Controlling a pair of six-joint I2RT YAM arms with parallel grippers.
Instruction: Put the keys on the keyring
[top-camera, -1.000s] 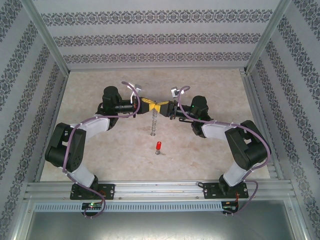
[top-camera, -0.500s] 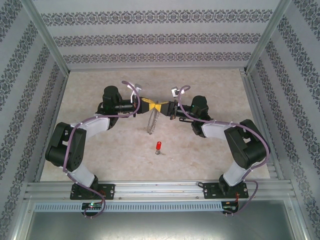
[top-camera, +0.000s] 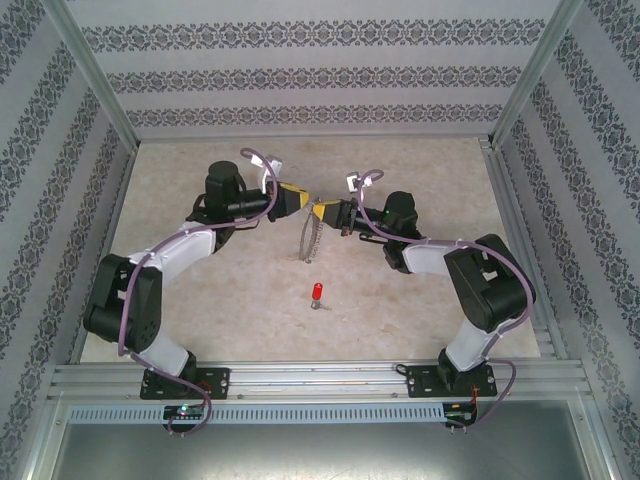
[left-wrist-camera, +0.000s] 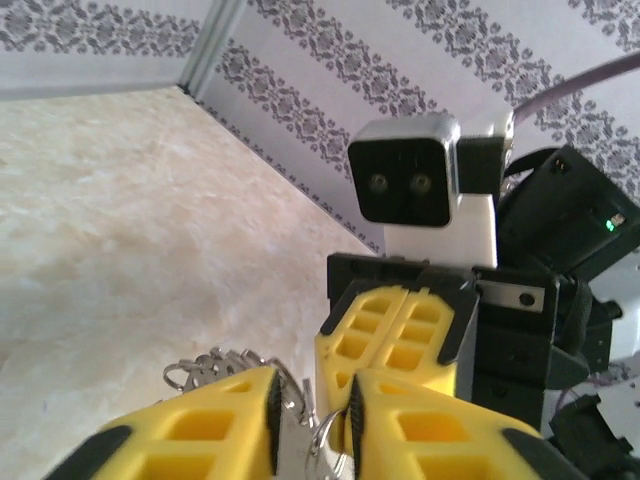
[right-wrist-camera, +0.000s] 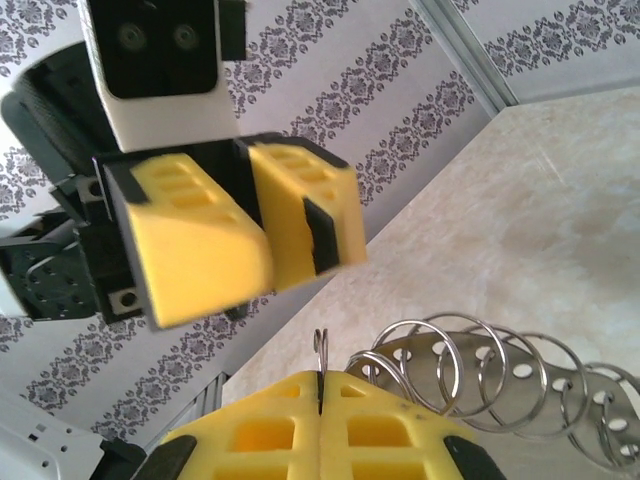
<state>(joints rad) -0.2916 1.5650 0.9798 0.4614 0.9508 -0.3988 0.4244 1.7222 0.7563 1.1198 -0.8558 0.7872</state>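
The key (top-camera: 315, 293) lies flat on the table (top-camera: 420, 170), toward the arm bases from both grippers and roughly midway between the two arms. Its long axis runs near to far, with the red head toward the far wall and the short silver end toward the bases. The keyring (top-camera: 309, 238) hangs beyond and above it from the right gripper (top-camera: 318, 211), its lower end at or just over the table, clearly apart from the key. In the right wrist view those jaws are pressed fully together on a wire end of the keyring, and the silvery coils spill out to one side. The left gripper (top-camera: 298, 201) faces the right one tip to tip, near it but not touching. Its jaws stand a narrow slit apart; in the left wrist view the links show past the gap rather than pinched in it, so I judge that it holds nothing. Both grippers are about equally far from the key. The left, being free, looks the likelier to come down toward the bases for it, with its jaws opened wider and set across the key's long axis.
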